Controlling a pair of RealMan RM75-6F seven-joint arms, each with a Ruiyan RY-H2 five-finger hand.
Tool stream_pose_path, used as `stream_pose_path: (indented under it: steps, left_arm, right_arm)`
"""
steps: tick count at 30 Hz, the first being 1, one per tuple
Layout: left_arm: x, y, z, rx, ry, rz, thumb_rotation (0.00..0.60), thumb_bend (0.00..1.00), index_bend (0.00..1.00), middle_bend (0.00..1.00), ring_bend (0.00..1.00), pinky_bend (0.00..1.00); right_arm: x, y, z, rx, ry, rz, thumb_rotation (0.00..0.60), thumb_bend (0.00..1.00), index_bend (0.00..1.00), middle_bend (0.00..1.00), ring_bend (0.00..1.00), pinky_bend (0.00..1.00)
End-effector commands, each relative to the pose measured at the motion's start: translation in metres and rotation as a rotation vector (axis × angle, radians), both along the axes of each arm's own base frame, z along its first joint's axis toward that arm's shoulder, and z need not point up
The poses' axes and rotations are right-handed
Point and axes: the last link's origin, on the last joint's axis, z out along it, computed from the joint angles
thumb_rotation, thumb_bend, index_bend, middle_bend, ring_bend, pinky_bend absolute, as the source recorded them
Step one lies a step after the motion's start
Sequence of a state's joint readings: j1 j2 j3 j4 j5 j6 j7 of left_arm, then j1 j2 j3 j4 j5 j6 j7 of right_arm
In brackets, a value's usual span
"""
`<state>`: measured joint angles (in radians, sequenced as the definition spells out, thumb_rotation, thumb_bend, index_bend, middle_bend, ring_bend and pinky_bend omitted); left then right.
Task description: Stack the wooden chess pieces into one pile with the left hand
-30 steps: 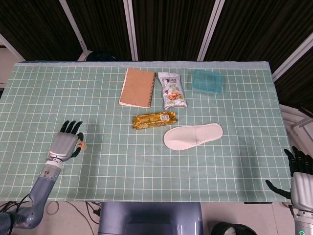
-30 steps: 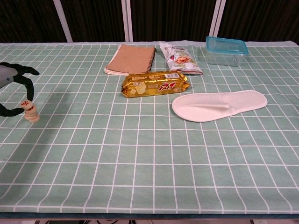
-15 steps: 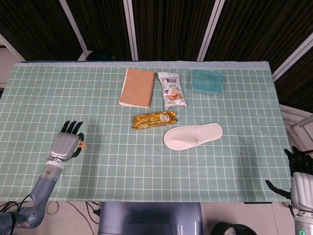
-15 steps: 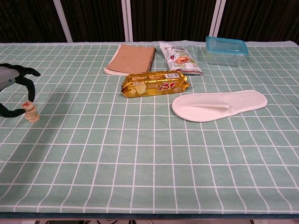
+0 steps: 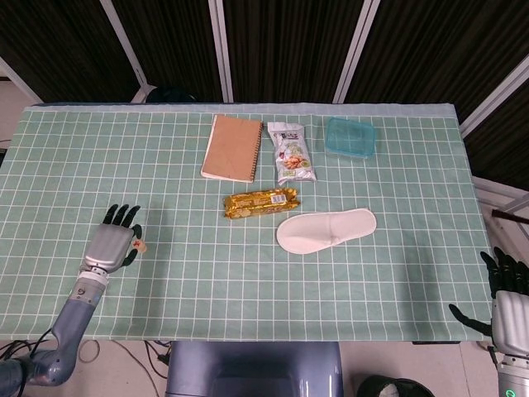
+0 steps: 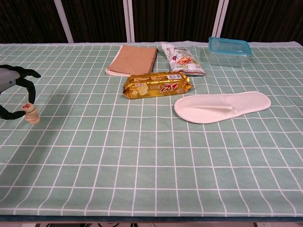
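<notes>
A small pile of round wooden chess pieces (image 6: 31,114) stands on the left part of the table, its top piece marked in red; in the head view the pile (image 5: 141,246) is a tiny tan spot. My left hand (image 6: 7,77) reaches in from the left, with a dark finger coming down on the top piece and the thumb against the pile's left side, pinching the top piece. From the head view, the left hand (image 5: 112,240) lies just left of the pile. My right hand (image 5: 505,296) hangs off the table's right front corner, fingers spread, holding nothing.
A brown notebook (image 6: 133,60), a snack bag (image 6: 182,58) and a blue-lidded box (image 6: 229,50) line the far side. A gold wrapper pack (image 6: 157,84) and a white slipper (image 6: 222,107) lie mid-table. The cloth is green with a white grid.
The left hand and the pile have shifted only a few pixels. The pile stands a little straighter than a second ago. The right hand has not moved.
</notes>
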<state>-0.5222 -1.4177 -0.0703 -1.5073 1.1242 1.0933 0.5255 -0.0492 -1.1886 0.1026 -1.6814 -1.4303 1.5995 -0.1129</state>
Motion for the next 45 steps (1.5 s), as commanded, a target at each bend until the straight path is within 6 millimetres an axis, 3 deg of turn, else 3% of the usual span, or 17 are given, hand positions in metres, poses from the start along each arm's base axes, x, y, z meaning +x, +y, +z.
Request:
stream_pose_path:
  steps: [1,18,23,28,34,38,45]
  left_arm:
    - [-0.001,0.000,0.000,-0.003,0.000,0.004,0.600,0.34,0.45,0.06,0.00,0.00]
    - [0.001,-0.002,0.000,-0.006,0.004,-0.002,0.600,0.34,0.40,0.06,0.00,0.00]
    - [0.009,-0.006,0.011,0.021,-0.028,-0.032,0.600,0.34,0.38,0.06,0.00,0.00]
    - [0.016,-0.017,0.039,0.082,-0.079,-0.067,0.600,0.34,0.30,0.05,0.00,0.00]
    - [0.004,-0.041,0.079,0.168,-0.108,-0.068,0.600,0.34,0.09,0.01,0.00,0.00]
    - [-0.010,-0.061,0.105,0.227,-0.192,-0.045,0.600,0.34,0.04,0.00,0.00,0.00]
    - [-0.035,-0.084,0.131,0.275,-0.237,-0.017,0.600,0.34,0.02,0.00,0.00,0.00]
  right_arm:
    - [0.000,0.000,0.000,0.001,0.000,-0.001,0.600,0.20,0.09,0.03,0.00,0.00]
    - [0.000,0.000,0.000,-0.002,0.001,-0.001,0.600,0.20,0.09,0.03,0.00,0.00]
    - [0.000,0.000,0.000,0.000,0.002,-0.002,0.600,0.20,0.09,0.03,0.00,0.00]
    - [0.000,0.000,0.000,-0.002,0.004,0.001,0.600,0.20,0.09,0.03,0.00,0.00]
    - [0.002,0.000,0.000,-0.003,0.004,0.014,0.600,0.20,0.09,0.03,0.00,0.00]
    - [0.003,0.000,0.000,0.002,0.000,0.038,0.600,0.20,0.09,0.03,0.00,0.00]
    - [0.003,0.001,-0.001,0.011,0.005,0.050,0.600,0.20,0.09,0.03,0.00,0.00]
